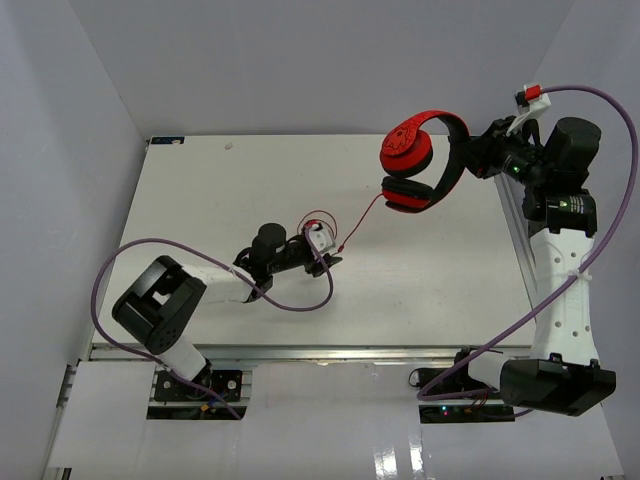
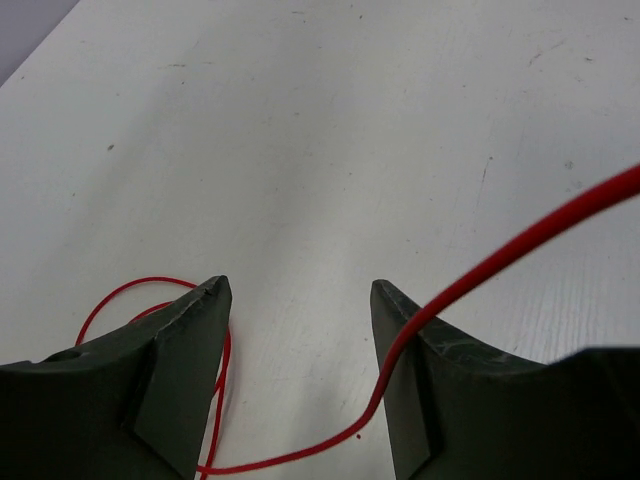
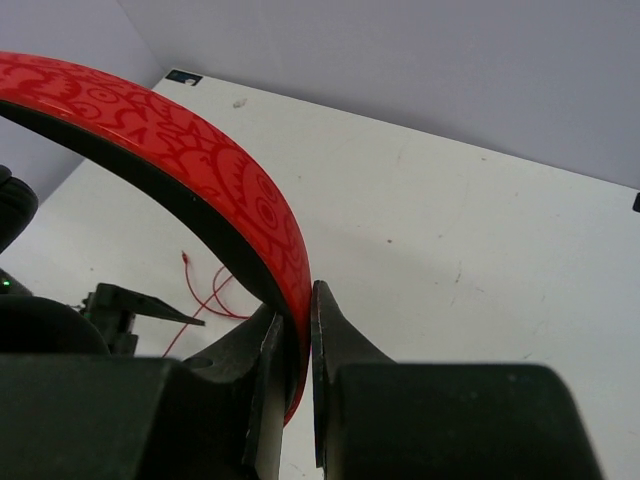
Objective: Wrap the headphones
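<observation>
The red headphones (image 1: 420, 165) hang in the air over the back right of the table. My right gripper (image 1: 472, 155) is shut on their red headband (image 3: 200, 150), pinched between the jaws (image 3: 300, 300). The thin red cord (image 1: 360, 222) runs down and left from the lower cup to my left gripper (image 1: 325, 250). The left gripper (image 2: 298, 290) is open, low over the table. The cord (image 2: 520, 245) drapes over its right finger, crosses the gap between the fingers and loops on the table by the left finger. The cord's end coils (image 3: 210, 300) lie on the table.
The white table (image 1: 200, 200) has a metal rail (image 1: 515, 230) along its right edge and grey walls on three sides. A purple cable (image 1: 300, 305) sags beside the left arm. Another purple cable (image 1: 610, 110) arcs over the right arm.
</observation>
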Available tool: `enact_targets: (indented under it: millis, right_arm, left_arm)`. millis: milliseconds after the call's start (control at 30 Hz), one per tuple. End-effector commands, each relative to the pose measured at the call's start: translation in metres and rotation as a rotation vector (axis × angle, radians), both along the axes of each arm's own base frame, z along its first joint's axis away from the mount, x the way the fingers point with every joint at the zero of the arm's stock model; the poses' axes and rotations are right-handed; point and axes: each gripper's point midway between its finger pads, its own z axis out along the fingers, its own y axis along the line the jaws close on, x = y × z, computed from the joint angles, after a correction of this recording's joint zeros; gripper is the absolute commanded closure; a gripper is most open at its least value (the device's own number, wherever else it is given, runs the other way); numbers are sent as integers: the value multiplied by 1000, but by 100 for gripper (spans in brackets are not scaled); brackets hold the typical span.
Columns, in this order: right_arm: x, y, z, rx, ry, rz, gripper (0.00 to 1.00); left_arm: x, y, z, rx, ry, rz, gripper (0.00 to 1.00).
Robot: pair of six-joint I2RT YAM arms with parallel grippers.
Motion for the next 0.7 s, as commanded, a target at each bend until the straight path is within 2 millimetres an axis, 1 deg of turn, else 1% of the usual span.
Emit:
enact_targets:
  millis: [0, 67, 100, 167, 233, 267, 333, 367, 400, 500, 567, 600, 667]
  right_arm:
    - [-17, 13, 43, 103, -43, 80, 92]
    - [-18, 12, 50, 120, -49, 85, 92]
    - [-20, 10, 54, 128, -54, 86, 92]
    - [-20, 8, 60, 145, -54, 86, 92]
    - [-24, 5, 77, 158, -76, 88, 92]
    - [-24, 4, 80, 168, -74, 87, 92]
    - [-24, 1, 89, 179, -80, 79, 92]
    - [-23, -1, 93, 184, -83, 74, 92]
    - [-23, -3, 96, 189, -86, 68, 92]
    - [-22, -7, 103, 208, -91, 56, 92]
    - [-21, -11, 106, 222, -89, 50, 92]
    - [-21, -12, 108, 230, -87, 44, 92]
    - [-21, -13, 107, 240, -84, 43, 92]
  left_arm:
    - [16, -16, 49, -172, -55, 14, 34]
    - [19, -18, 53, -205, -53, 19, 34]
    - [20, -18, 49, -205, -47, 25, 34]
    - [23, -17, 47, -208, -50, 37, 34]
    - [25, -16, 40, -196, -48, 49, 37]
    - [26, -15, 38, -193, -48, 55, 41]
    - [27, -13, 37, -190, -46, 68, 54]
    - [28, -11, 37, -190, -47, 73, 57]
    - [28, -9, 37, -190, -50, 77, 60]
    - [29, -2, 37, -188, -52, 96, 60]
    - [30, 3, 38, -188, -48, 102, 63]
    - [30, 5, 38, -187, -47, 103, 67]
    - [30, 7, 40, -180, -43, 99, 85]
